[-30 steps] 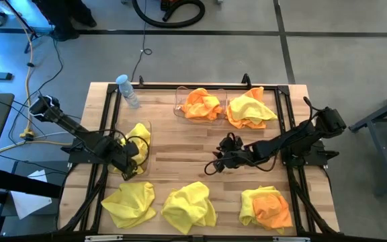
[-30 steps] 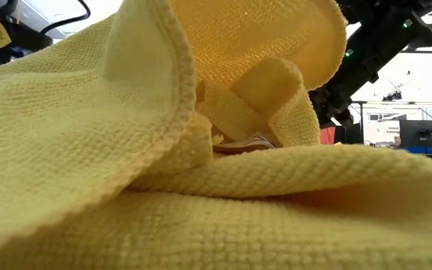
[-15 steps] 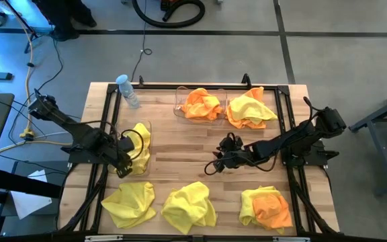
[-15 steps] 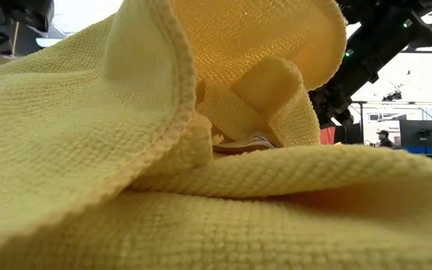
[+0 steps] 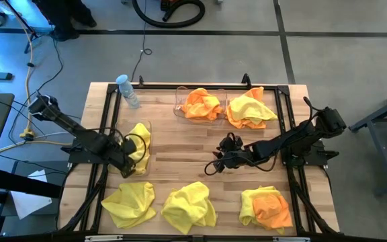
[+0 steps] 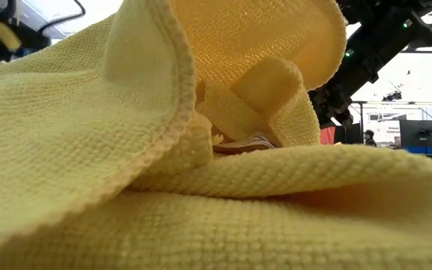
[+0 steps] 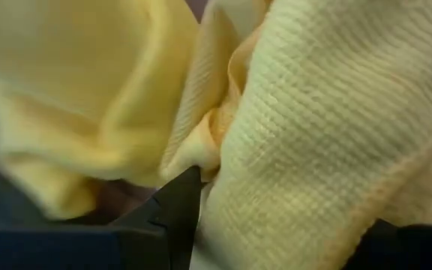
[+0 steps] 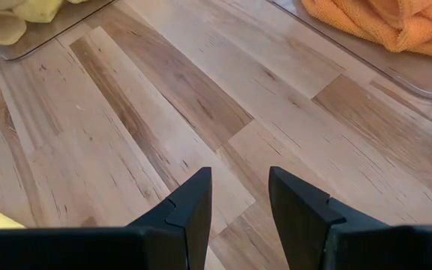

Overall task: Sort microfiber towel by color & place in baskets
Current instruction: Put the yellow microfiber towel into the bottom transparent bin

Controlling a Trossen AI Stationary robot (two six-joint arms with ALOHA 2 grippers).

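Two clear plastic tubs (image 5: 200, 107), one at the desk's far edge, one at the left side; a clear water bottle (image 5: 127, 91) nearby. We see the left gripper (image 5: 127, 163) opening at a fuzzy yellow towel (image 5: 140, 139); the right gripper (image 8: 238, 196) is parted. Another yellow cloth (image 6: 201, 187) blocks our low view.

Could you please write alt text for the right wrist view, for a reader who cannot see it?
The right gripper hangs open and empty over the bare light wooden plank table. At the picture's edges lie a fuzzy orange microfiber towel in a clear plastic basket and a yellow towel in another clear basket.
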